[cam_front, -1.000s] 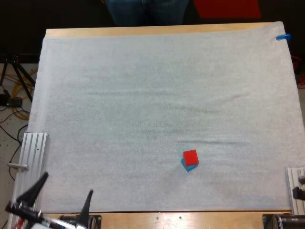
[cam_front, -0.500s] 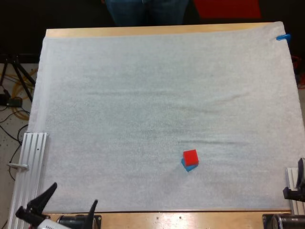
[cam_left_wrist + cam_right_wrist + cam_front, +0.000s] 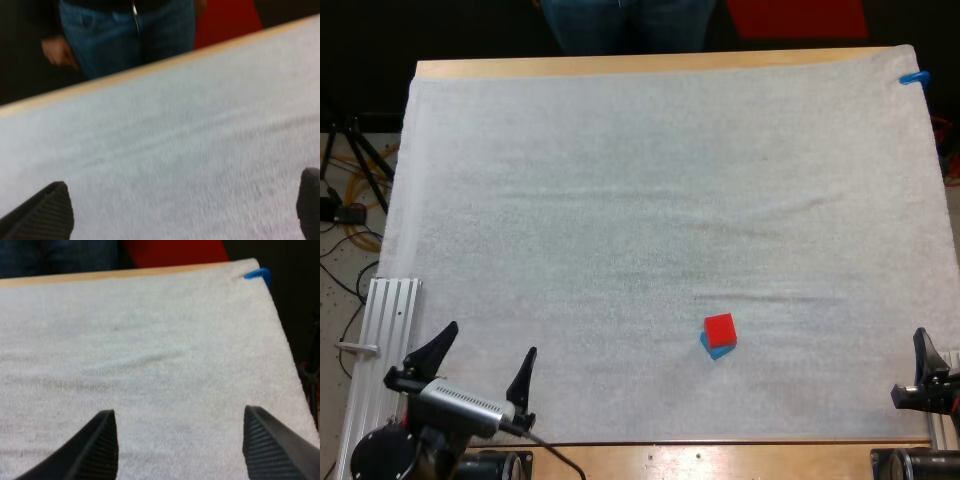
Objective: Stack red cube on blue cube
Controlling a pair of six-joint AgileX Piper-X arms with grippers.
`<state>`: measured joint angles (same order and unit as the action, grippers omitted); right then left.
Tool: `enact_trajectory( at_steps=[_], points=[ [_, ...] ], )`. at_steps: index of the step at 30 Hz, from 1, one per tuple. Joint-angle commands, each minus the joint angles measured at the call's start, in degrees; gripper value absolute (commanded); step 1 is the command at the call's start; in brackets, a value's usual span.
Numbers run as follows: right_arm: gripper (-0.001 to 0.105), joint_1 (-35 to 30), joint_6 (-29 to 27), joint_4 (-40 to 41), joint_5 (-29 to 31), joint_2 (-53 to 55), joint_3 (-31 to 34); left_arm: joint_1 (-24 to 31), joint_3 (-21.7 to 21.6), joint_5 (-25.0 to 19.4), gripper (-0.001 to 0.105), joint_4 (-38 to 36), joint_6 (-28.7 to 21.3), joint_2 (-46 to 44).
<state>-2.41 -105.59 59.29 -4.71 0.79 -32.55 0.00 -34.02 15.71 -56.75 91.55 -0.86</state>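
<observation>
- Two cubes stand as one stack on the white mat (image 3: 620, 200), right of centre and toward its near edge. The red cube (image 3: 719, 328) sits on the blue cube (image 3: 717, 350), whose blue shows only along the near and left sides.
- By my reading the stacking is done, and what is left is to end cleanly without disturbing it.
- The left gripper (image 3: 490, 340) hovers over the mat's near left corner, well apart from the stack, fingers spread wide and holding nothing.
- The right gripper (image 3: 178, 412) is at the mat's near right edge, its fingers likewise standing apart over bare mat.
- To finish well, route any further arm motion away from the cubes, low and slow, never sweeping across the middle. The red cube looks slightly offset, so a nudge could tip it.
- A person's legs (image 3: 620, 25) show beyond the table (image 3: 620, 66), at its far side.
</observation>
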Motion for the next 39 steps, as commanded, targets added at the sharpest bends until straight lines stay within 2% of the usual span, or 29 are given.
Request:
enact_trajectory(
  at_steps=[1,5,9,11,16,39],
  points=[
    [0.054,-0.1,-0.6,-0.3,-0.7,2.1,0.5,0.0,1.1,-0.7,0.087,1.0,1.0,-7.9],
    [0.054,-0.1,-0.6,0.5,-0.7,2.1,2.0,0.0,4.5,-0.7,0.087,1.0,1.1,-7.8],
    [0.054,-0.1,-0.6,0.5,-0.7,2.1,2.0,0.0,6.2,-1.4,0.087,1.9,2.8,-7.8],
    [0.054,-0.1,-0.6,0.5,-0.7,2.1,2.0,0.0,6.2,-4.7,0.087,1.7,4.3,-7.8],
    [0.054,-0.1,-0.7,0.5,-0.7,2.1,2.0,0.0,6.2,-7.9,0.087,1.4,6.0,-7.8],
    [0.054,-0.1,-0.7,0.5,-0.7,2.1,2.0,0.0,6.2,-8.0,0.087,1.4,6.1,-7.8]
  ],
)
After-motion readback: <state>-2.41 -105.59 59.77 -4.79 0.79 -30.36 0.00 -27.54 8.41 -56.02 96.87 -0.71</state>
